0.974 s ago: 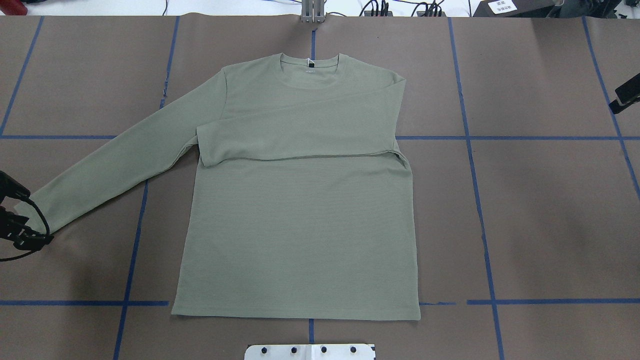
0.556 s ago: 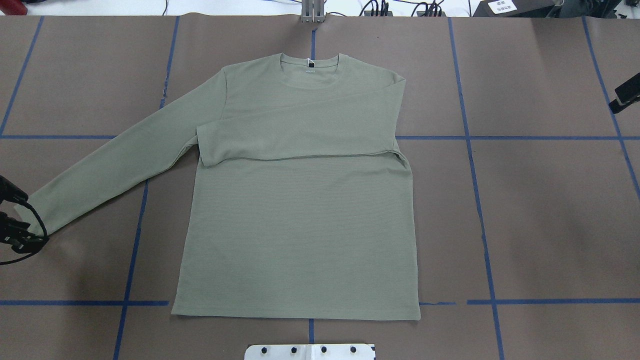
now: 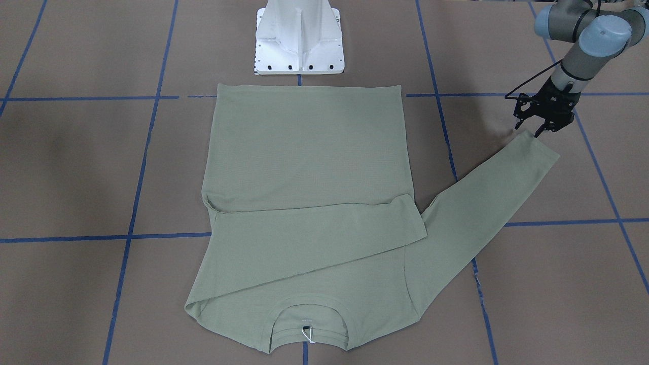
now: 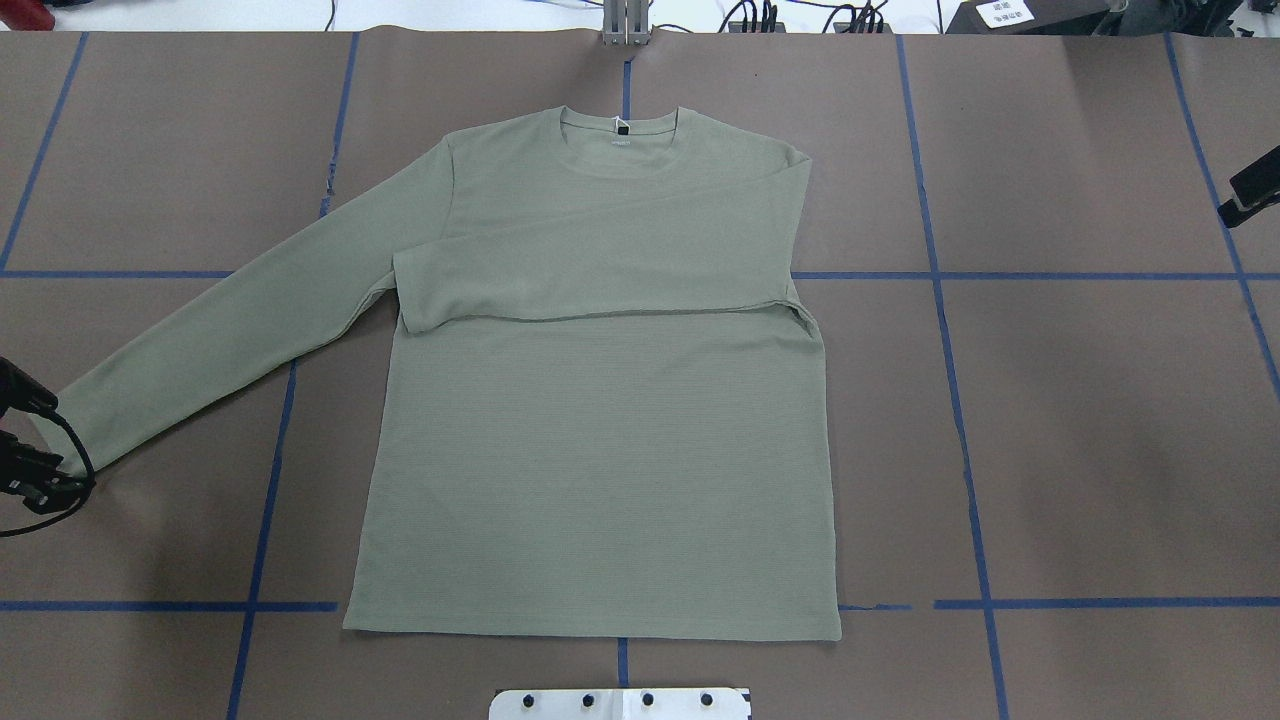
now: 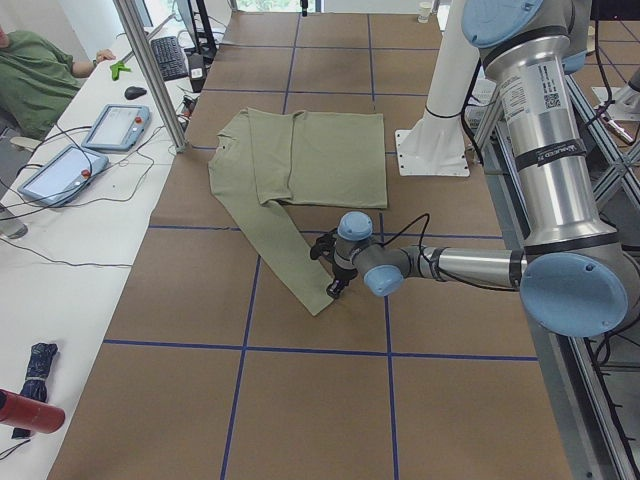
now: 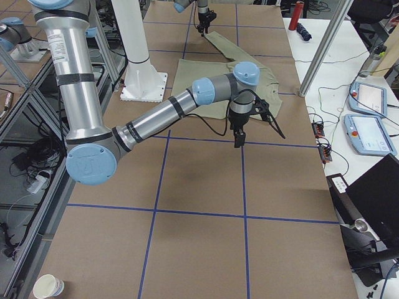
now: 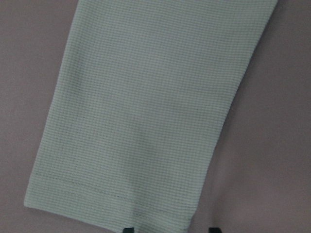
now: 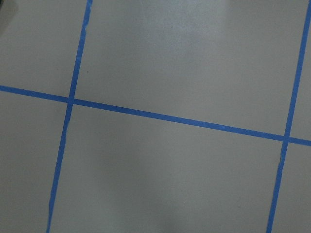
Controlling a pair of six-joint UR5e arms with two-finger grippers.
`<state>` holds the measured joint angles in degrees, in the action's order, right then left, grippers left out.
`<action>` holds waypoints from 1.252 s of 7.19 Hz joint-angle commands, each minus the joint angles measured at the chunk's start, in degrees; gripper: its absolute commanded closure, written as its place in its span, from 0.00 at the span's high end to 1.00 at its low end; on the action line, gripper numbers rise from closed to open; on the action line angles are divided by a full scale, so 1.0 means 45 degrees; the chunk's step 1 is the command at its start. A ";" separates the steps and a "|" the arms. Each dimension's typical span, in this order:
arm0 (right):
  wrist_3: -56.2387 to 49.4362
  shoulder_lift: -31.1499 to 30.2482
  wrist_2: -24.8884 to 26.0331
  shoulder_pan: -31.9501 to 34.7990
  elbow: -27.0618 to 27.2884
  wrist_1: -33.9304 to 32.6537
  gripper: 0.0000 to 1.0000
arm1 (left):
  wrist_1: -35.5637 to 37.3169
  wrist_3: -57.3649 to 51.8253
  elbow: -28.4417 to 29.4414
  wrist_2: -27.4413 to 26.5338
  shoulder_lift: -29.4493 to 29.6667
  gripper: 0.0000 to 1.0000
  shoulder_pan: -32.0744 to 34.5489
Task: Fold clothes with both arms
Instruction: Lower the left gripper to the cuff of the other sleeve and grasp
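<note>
The sage-green shirt [image 4: 600,440] lies flat on the brown table, collar [image 4: 620,135] at the far side. One sleeve is folded across the chest [image 3: 314,233]. The other sleeve [image 4: 220,330] stretches out to the robot's left, its cuff [image 7: 112,204] flat on the table. My left gripper [image 3: 527,130] [image 4: 50,445] [image 5: 327,272] hangs open right at that cuff, holding nothing. In the left wrist view its two fingertips [image 7: 127,229] are spread at the cuff's corner. My right gripper [image 6: 240,134] hovers over bare table beyond the shirt's folded side. It is open.
The white pedestal base [image 3: 299,45] stands just behind the shirt's hem. Blue tape lines [image 8: 170,116] grid the table. A side bench with tablets [image 5: 90,140] and a seated person [image 5: 35,75] runs along the far edge. A metal post [image 4: 625,25] stands there.
The left gripper has drifted slightly outward and toward the robot's side by the cuff. The shirt and the right arm have not moved.
</note>
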<state>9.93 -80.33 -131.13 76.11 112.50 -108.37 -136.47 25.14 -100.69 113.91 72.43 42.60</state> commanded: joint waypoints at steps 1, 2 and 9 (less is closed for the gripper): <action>0.0019 0.0000 0.0000 0.0000 0.0000 0.0000 1.00 | 0.0015 0.0000 0.0012 0.0000 -0.0001 0.28 -0.0014; 0.0019 0.0000 0.0000 0.0000 -0.0020 0.0000 1.00 | 0.0015 0.0000 0.0012 0.0000 -0.0001 0.19 -0.0014; -0.1965 -0.0739 0.0800 0.0622 -0.0176 -0.0117 1.00 | 0.3604 0.0000 -0.1509 0.0215 0.3572 0.00 0.2967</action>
<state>5.20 -82.27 -128.52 77.34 111.90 -108.60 -129.85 25.07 -106.49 114.72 79.55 51.56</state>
